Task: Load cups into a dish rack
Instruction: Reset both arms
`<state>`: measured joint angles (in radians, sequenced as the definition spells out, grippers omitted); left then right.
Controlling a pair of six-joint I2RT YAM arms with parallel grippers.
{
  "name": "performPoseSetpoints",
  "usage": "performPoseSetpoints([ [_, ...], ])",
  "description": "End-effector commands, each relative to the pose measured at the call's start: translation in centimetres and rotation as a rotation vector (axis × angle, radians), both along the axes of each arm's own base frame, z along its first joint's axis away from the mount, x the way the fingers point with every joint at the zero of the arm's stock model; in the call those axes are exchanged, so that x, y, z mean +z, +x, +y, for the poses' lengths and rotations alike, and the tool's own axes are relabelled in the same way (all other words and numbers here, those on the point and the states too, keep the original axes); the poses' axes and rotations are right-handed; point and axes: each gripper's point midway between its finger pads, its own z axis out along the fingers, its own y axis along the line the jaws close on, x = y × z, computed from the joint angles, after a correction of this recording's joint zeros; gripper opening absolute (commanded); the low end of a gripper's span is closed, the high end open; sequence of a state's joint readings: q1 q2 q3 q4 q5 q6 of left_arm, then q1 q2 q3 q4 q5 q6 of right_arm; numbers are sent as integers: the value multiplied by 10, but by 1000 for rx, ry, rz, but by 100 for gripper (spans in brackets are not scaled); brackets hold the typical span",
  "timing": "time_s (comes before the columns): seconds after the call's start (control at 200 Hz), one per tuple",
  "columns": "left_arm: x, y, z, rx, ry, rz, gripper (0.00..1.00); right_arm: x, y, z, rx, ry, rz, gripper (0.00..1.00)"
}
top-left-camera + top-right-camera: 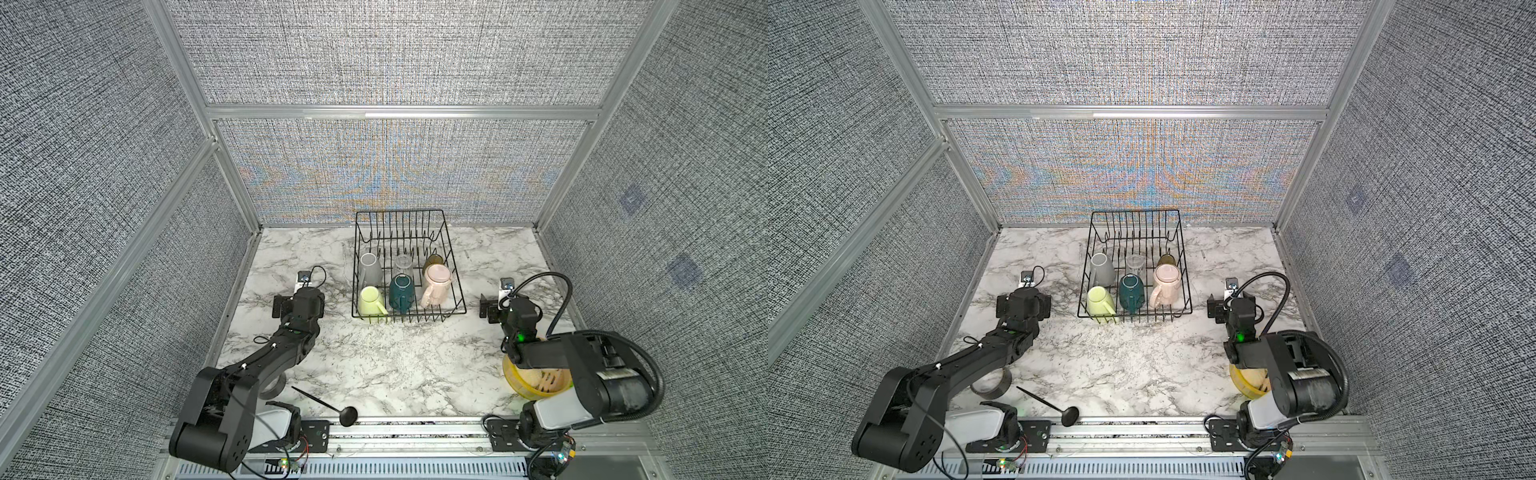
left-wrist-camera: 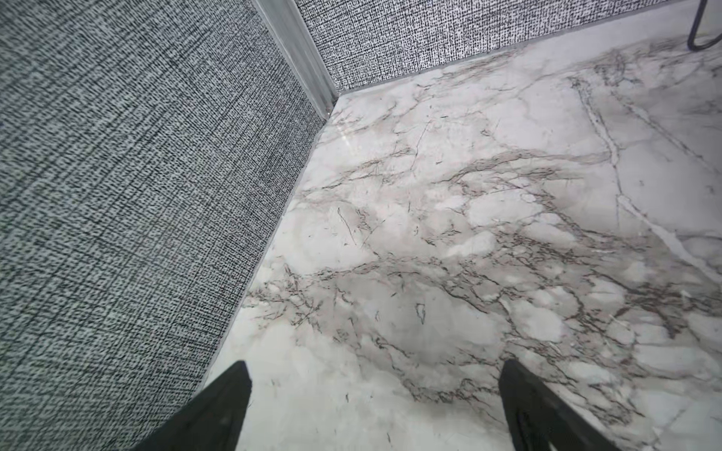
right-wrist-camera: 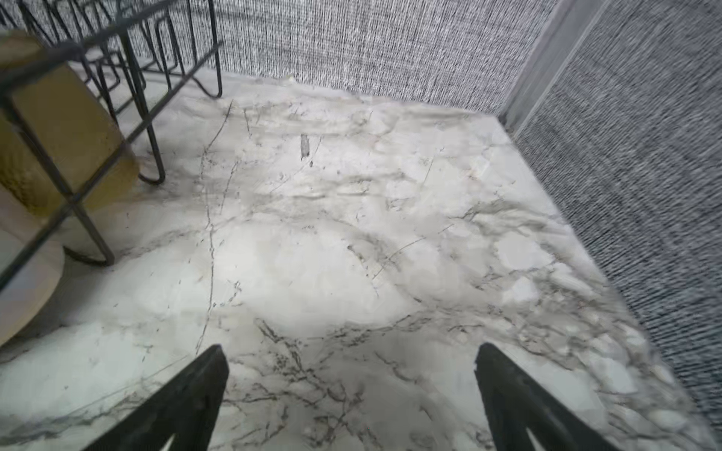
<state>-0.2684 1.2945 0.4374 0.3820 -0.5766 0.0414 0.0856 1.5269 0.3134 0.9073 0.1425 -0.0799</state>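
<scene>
Cups: six, all inside the dish rack, in two rows of three.
Far row, 9 to 3 o'clock: grey mug, clear glass, amber tumbler.
Near row, 9 to 3 o'clock: yellow-green mug, teal mug, pink mug.
Dish rack: one, at 12 o'clock on the marble table.
Left gripper: jaws wide, holding nothing, over bare marble at the rack's 9 o'clock.
Right gripper: jaws wide, holding nothing, at the rack's 3 o'clock.
Others: one steamer basket at 4 o'clock (partly hidden by the right arm), one tape roll at 8 o'clock, one black ladle at 7 o'clock.
</scene>
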Motion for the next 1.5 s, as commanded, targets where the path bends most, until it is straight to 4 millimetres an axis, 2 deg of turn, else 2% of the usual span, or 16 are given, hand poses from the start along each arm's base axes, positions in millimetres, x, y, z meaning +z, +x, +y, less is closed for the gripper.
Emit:
performPoseSetpoints([
  [0.0,22,19,-9,-60,-55,-159,100,17,17,-4,-41,54,-11,99],
  [0.095,22,24,-7,-74,-80,-180,100,17,13,-5,-39,58,-40,99],
  [0.165,19,31,-10,-114,-85,-182,100,15,19,-6,-47,58,-32,99],
  [0.31,9,37,-11,-134,-92,-146,100,15,17,-5,-43,55,-19,99],
  [0.5,8,29,12,-83,-203,-229,99,15,18,-5,-39,57,-22,99],
  [0.58,-6,29,22,-72,-264,-206,99,15,18,-5,-39,58,-28,99],
  [0.615,-7,37,25,-64,-262,-236,99,15,18,-5,-39,58,-27,99],
  [0.655,-5,36,25,-69,-264,-256,99,15,18,-5,-39,57,-27,99],
  [0.725,-10,34,24,-60,-272,-175,99,16,18,-5,-39,58,-27,99],
  [0.81,-6,35,26,-62,-266,-230,99,15,18,-5,-39,58,-27,99],
  [1.496,-8,34,25,-62,-268,-200,99,15,19,-4,-38,58,-25,99],
])
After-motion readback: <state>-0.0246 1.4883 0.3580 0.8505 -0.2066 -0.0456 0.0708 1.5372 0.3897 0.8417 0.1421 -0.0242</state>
